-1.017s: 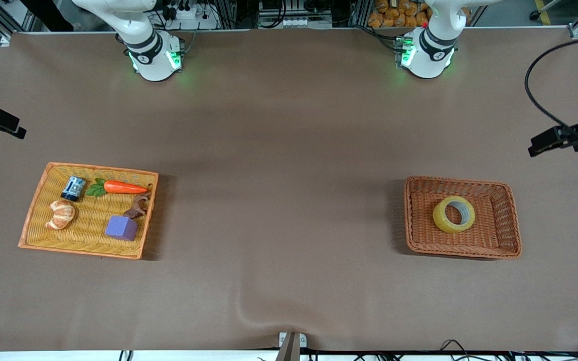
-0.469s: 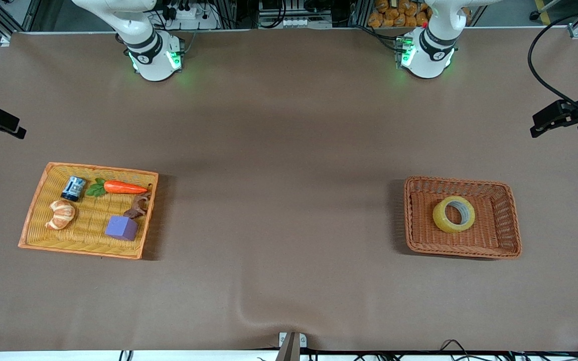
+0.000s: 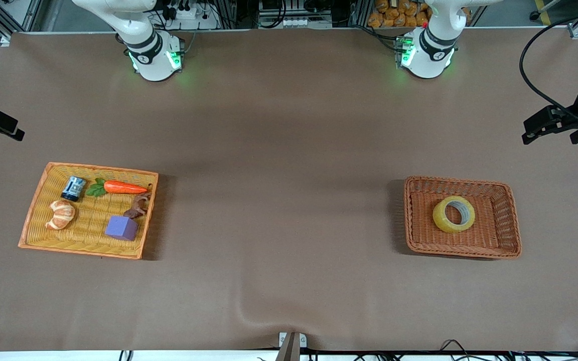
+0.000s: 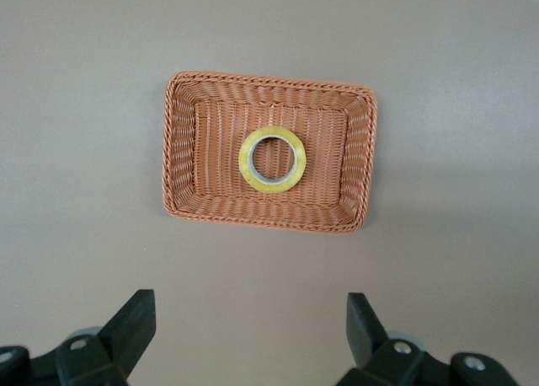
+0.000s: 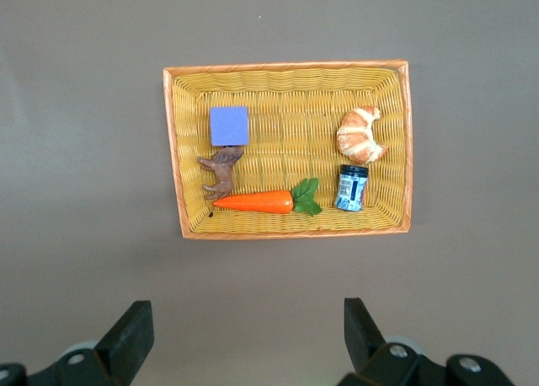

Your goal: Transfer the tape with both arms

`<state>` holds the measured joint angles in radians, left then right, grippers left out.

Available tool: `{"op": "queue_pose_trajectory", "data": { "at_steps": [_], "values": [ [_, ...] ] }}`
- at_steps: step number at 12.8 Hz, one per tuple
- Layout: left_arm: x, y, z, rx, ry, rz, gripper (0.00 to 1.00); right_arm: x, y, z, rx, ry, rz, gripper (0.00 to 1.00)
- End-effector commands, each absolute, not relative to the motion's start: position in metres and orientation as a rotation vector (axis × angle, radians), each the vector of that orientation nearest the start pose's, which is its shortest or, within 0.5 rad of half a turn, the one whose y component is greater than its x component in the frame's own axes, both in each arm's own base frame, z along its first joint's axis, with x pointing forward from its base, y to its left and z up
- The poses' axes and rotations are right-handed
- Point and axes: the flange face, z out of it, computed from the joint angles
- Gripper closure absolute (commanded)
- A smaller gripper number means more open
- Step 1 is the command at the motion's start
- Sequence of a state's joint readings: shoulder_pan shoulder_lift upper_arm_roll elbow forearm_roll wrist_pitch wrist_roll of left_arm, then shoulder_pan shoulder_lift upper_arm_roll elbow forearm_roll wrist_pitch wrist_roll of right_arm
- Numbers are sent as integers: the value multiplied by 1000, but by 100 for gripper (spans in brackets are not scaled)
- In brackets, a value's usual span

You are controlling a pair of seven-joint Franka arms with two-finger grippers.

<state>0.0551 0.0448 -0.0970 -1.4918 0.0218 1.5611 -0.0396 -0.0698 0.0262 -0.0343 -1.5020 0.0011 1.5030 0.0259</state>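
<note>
Front view: the brown basket [image 3: 512, 220] at right holds only the tape [image 3: 453, 214], a yellowish see-through ring tipped slightly, hole mostly up. The yellow basket [image 3: 33, 210] at left holds carrot [image 3: 125, 187], croissant [image 3: 61, 214], purple cube [image 3: 122, 227], small can [image 3: 73, 188].

Left wrist view: tape mid-frame in its basket, left gripper [image 4: 247, 340] spread wide.

Right wrist view: right gripper [image 5: 244, 340] spread wide too.

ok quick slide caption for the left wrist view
Left gripper, jaws open, high over the brown basket holding the tape.
</note>
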Motion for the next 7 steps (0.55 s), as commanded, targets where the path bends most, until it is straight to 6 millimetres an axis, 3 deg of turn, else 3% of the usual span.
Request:
{"op": "queue_pose_trajectory", "data": {
  "at_steps": [1, 7],
  "values": [
    [571, -20, 643, -3134, -1, -54, 0, 555, -58, 642, -3142, 213, 25, 0],
    [570, -17, 645, -3132, 1, -59, 0, 555, -58, 641, -3142, 213, 25, 0]
  ]
}}
